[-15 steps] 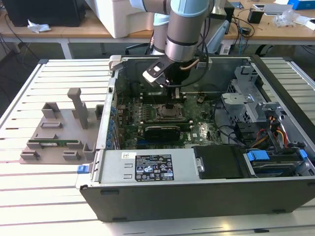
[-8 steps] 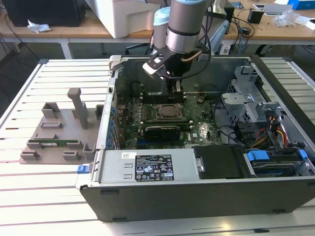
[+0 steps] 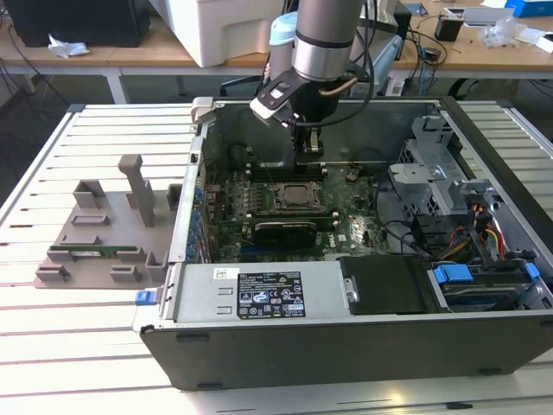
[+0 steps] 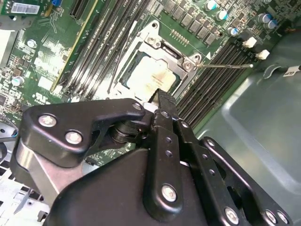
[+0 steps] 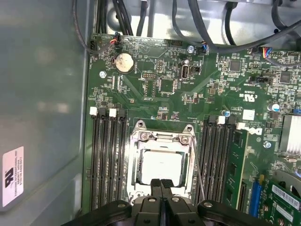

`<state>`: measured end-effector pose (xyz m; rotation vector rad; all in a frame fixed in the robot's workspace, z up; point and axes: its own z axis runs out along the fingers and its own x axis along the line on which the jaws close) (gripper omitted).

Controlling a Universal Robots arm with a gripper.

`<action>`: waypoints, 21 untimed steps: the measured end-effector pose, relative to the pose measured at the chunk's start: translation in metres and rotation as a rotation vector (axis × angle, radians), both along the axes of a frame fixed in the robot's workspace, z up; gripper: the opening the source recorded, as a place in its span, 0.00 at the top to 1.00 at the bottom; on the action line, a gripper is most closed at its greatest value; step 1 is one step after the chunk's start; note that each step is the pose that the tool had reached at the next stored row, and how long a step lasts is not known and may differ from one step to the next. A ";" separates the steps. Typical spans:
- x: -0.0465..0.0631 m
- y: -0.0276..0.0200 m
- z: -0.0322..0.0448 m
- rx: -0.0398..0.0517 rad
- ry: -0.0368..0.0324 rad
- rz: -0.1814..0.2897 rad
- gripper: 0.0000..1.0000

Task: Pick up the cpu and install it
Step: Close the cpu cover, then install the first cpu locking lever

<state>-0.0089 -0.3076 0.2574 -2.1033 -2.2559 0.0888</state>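
The cpu (image 5: 161,165) is a pale silvery square lying flat inside the motherboard socket (image 5: 136,155), framed by the socket's metal plate. It also shows in the second wrist view, cpu (image 4: 151,75), with a brownish reflection on its top. My gripper (image 5: 161,183) hangs just above the socket's near edge, its two black fingers pressed together with nothing between them. In the second wrist view the gripper (image 4: 162,97) tip overlaps the cpu's edge. In the exterior view the gripper (image 3: 309,154) hangs inside the open computer case (image 3: 346,346), just behind the socket (image 3: 298,197).
Black memory slots (image 5: 108,160) flank the socket on both sides, and a thin wire lever (image 5: 199,172) runs along it. A grey fixture tray (image 3: 104,233) holding a green memory stick (image 3: 95,252) sits on the exterior view's left. Drive cage and cables (image 3: 449,199) fill the case's right.
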 end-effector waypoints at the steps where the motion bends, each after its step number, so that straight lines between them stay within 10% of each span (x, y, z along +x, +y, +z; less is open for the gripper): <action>1: 0.000 0.0000 0.0001 0.0002 -0.0001 0.000 0.89; 14: 0.000 0.0000 0.0006 0.0001 0.0000 0.000 0.89; 21: 0.000 0.0000 0.0006 0.0001 0.0000 0.164 0.89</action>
